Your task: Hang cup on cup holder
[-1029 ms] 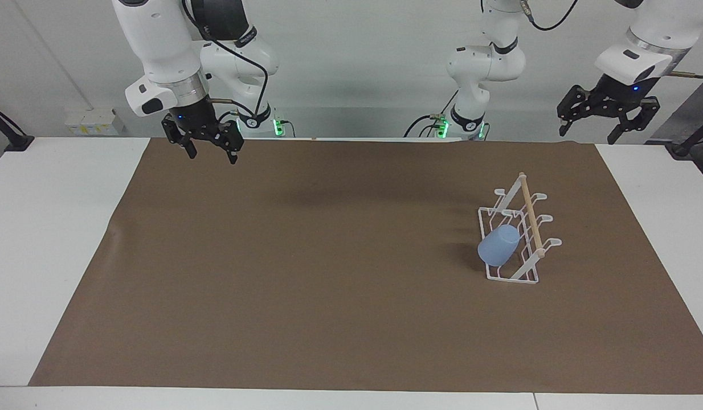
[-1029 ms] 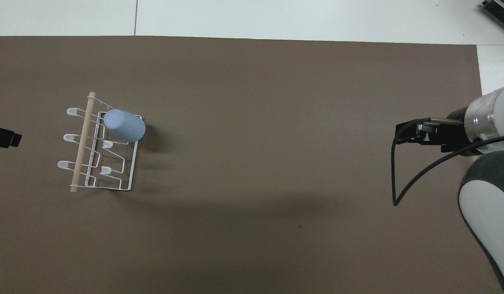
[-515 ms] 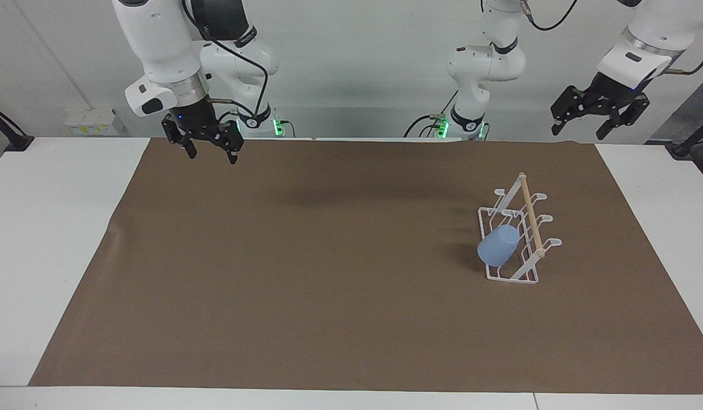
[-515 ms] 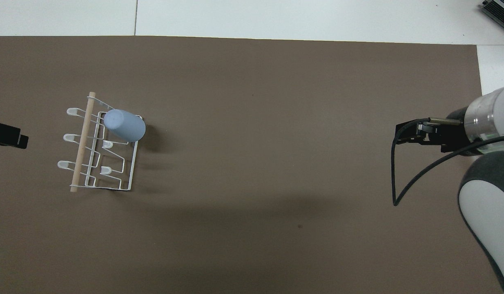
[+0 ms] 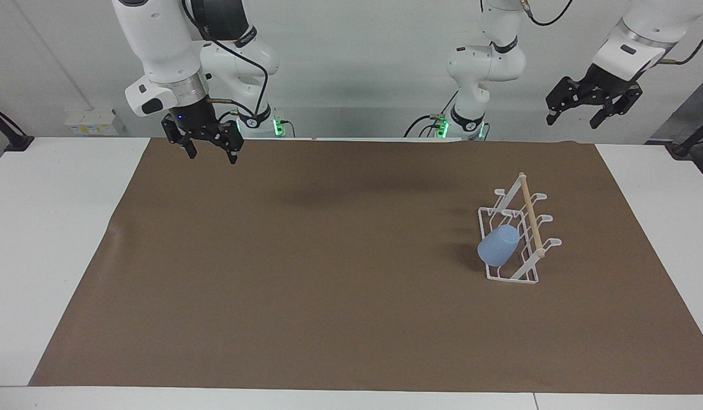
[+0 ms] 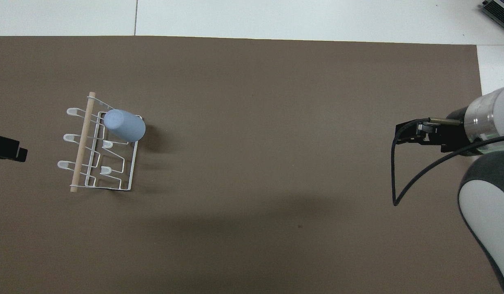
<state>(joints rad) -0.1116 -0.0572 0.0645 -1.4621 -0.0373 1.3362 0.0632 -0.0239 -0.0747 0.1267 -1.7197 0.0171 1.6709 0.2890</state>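
Note:
The light-blue cup (image 5: pixel 498 245) (image 6: pixel 124 125) sits tilted, mouth down, over a prong of the white wire cup holder (image 5: pixel 531 216) (image 6: pixel 81 143), at the holder's end farther from the robots. No gripper touches it. My left gripper (image 5: pixel 572 121) hangs open and empty, high above the mat's edge at the left arm's end; only its tip (image 6: pixel 9 148) shows in the overhead view. My right gripper (image 5: pixel 212 156) (image 6: pixel 405 132) waits open and empty above the mat at the right arm's end.
A brown mat (image 5: pixel 328 273) covers most of the white table (image 5: pixel 49 239). The holder stands on the mat toward the left arm's end. A black cable (image 6: pixel 399 179) loops from the right wrist.
My left gripper has shifted slightly, staying at about the same height. The cup, the holder and the right arm have not moved.

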